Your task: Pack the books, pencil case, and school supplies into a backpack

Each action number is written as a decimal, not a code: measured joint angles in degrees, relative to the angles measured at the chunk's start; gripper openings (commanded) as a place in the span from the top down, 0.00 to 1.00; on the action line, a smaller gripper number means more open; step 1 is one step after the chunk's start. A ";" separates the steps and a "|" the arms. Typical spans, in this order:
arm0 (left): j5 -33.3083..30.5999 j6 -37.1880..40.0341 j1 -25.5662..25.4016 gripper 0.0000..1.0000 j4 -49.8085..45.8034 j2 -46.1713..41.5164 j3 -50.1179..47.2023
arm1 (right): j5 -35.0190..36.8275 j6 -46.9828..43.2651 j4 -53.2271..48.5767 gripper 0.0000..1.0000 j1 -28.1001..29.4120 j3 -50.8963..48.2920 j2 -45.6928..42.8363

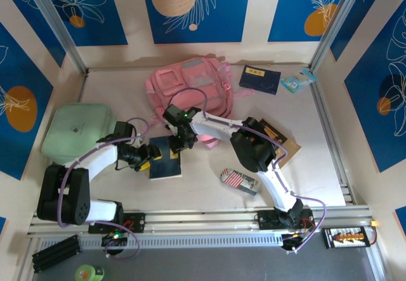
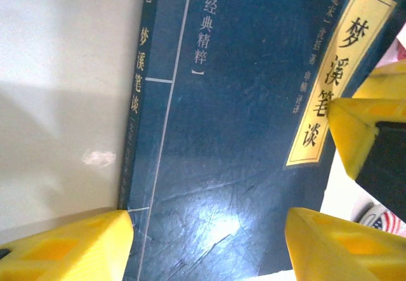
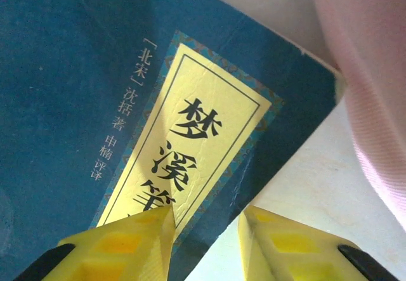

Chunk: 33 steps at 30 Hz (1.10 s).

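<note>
Where right claw gapes, book edge between

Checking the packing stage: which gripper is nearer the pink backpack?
Right. The right gripper hovers over the navy book's far corner, right beside the backpack's near edge; the left gripper is at the book's left side, farther away.

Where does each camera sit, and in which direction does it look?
Top external: above and behind the robot, looking down on the table; both arms show.
Left wrist: on the left arm, facing the navy book; left gripper at the bottom.
Right wrist: facing that book's yellow label and the pink backpack; right gripper at the bottom.
Shared: both wrist views see the same book.
</note>
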 measured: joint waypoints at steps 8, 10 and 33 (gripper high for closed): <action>4.48 -4.07 0.37 0.27 4.98 0.07 -2.36 | -0.68 0.24 -1.11 0.71 -1.14 0.52 0.24; 5.31 -4.90 0.37 0.27 5.86 0.07 -2.73 | -1.05 0.44 -1.14 0.73 -1.51 0.52 0.24; 2.73 -3.69 0.15 0.39 6.19 1.01 -2.08 | -2.58 0.48 -0.39 0.78 -2.29 0.50 0.33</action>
